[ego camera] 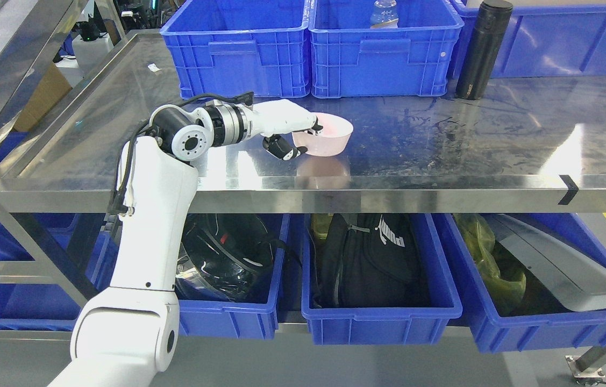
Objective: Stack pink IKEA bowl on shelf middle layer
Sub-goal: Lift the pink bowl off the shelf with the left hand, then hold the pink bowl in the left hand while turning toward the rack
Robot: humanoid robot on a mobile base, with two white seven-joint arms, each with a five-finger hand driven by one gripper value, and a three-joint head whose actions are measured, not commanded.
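A pink bowl (329,137) stands upright on the steel shelf (442,145), near its front edge and left of the middle. My left hand (298,138) reaches in from the left and grips the bowl's left rim, with the upper fingers (313,128) over the rim and the thumb (281,149) under and outside the wall. The bowl's left side is hidden behind the hand. It looks like a single bowl; I cannot tell whether another sits under it.
Blue crates (238,51) (383,54) line the back of the shelf, with a black flask (483,48) to their right. Lower bins (383,279) hold bags and a helmet. Black tape (568,190) marks the front edge.
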